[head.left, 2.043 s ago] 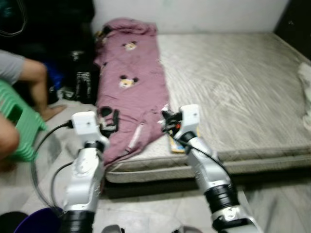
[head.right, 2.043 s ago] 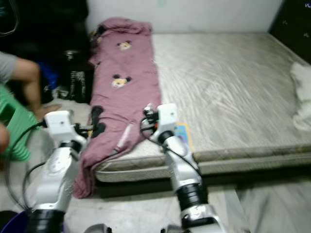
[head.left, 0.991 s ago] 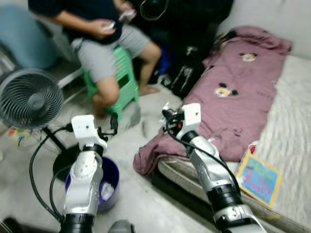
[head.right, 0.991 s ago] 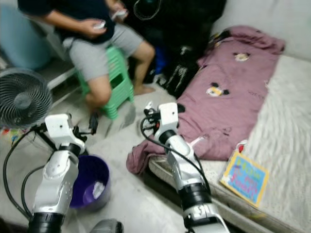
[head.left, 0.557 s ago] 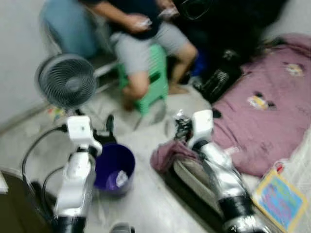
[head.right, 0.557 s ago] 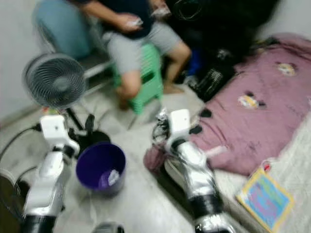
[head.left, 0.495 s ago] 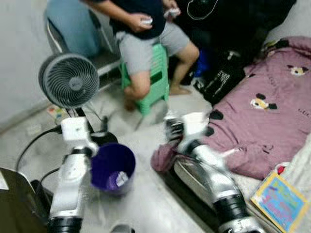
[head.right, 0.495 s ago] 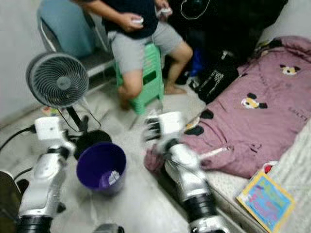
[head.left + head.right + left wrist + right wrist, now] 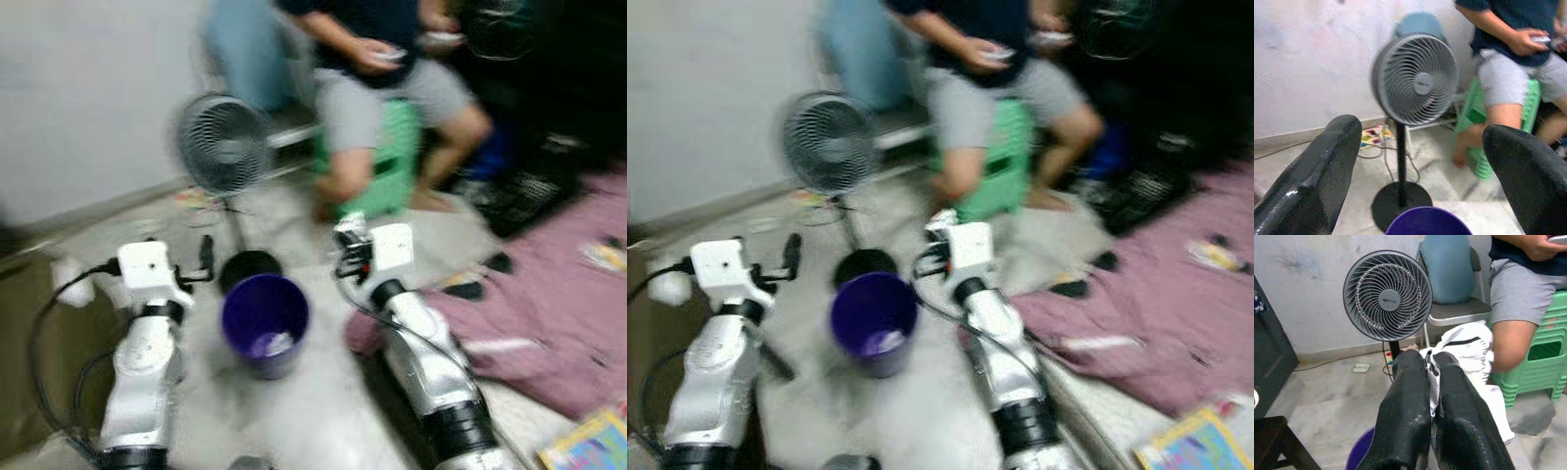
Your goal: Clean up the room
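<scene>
Right wrist view: your right gripper (image 9: 1432, 382) is clenching a white wrapper (image 9: 1469, 352) near the purple bin (image 9: 265, 318) (drop pending); left gripper (image 9: 1420, 171) is gaping empty.

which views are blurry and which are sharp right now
Both eye views are motion-smeared: the fan and person are soft. Right wrist view is sharp on the fan grille and the white wrapper in its fingers. Left wrist view is slightly soft.
</scene>
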Controlling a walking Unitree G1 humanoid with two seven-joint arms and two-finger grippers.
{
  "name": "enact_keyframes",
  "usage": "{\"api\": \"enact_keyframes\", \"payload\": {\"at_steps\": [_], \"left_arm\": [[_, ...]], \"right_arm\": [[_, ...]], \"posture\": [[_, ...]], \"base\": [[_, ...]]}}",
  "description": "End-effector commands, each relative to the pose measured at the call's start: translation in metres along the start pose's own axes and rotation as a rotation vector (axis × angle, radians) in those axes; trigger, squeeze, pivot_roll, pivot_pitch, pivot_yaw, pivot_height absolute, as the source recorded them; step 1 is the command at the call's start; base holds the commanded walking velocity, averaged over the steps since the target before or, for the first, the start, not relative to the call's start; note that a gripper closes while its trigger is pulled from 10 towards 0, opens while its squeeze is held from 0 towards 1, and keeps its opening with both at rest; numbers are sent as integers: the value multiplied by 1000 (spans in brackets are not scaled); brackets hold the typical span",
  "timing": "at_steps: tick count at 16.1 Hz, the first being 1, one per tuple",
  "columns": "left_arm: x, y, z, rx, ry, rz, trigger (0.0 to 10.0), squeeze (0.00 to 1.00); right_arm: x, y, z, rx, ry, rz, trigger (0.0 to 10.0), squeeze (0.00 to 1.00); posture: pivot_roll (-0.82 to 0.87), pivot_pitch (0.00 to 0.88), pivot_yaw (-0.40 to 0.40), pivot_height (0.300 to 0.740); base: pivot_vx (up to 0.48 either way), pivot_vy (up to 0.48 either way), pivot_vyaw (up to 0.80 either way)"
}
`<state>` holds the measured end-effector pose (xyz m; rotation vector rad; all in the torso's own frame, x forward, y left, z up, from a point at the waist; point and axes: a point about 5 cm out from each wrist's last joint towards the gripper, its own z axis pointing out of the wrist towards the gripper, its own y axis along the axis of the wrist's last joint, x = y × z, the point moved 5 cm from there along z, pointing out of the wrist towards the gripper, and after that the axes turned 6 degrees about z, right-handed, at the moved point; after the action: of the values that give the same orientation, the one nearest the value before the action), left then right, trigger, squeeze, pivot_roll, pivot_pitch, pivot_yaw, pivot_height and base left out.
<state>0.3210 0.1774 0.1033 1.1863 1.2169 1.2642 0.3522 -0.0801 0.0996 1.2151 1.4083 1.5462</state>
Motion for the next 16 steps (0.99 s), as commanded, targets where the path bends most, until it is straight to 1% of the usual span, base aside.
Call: {"api": "enact_keyframes", "payload": {"at_steps": [1,3,5,6,7,8,9,11,13,16], "left_arm": [[-2,3,2,-3,-4,19,10000,0],[-3,4,2,-3,-7,17,10000,0],[-2,4,1,-3,-6,16,10000,0],[-3,4,1,-4,-10,6,10000,0],[-4,5,1,-8,-14,-3,10000,0],[-5,6,2,-10,-15,-4,10000,0],[-6,6,3,-10,-16,-5,10000,0],[-7,7,4,-11,-20,-7,10000,0],[-9,7,4,-8,-30,-10,10000,0],[-10,7,5,-8,-33,-15,10000,0]], "right_arm": [[-6,10,7,-33,-44,15,10000,0],[-6,9,10,-29,-54,19,10000,0],[-7,6,15,6,-70,-36,10000,0],[-5,7,16,-1,-64,-62,10000,0],[7,9,18,-37,-4,30,10000,0],[9,8,19,-30,9,-4,10000,0],[8,9,19,-29,8,-72,10000,0],[6,9,19,-17,-12,-9,10000,0],[7,12,19,-41,0,-8,10000,0],[9,12,19,-41,2,6,10000,0]], "posture": [[-81,0,13,740],[-78,0,15,740],[-75,0,13,740],[-74,0,10,740],[-76,0,9,740],[-77,0,8,740],[-77,0,8,740],[-83,0,9,740],[-84,0,9,740],[-83,0,8,740]], "base": [[0,0,656],[0,0,228],[0,0,0],[0,0,0],[0,0,0],[0,0,0],[0,0,0],[0,0,0],[0,0,800],[0,0,800]]}}
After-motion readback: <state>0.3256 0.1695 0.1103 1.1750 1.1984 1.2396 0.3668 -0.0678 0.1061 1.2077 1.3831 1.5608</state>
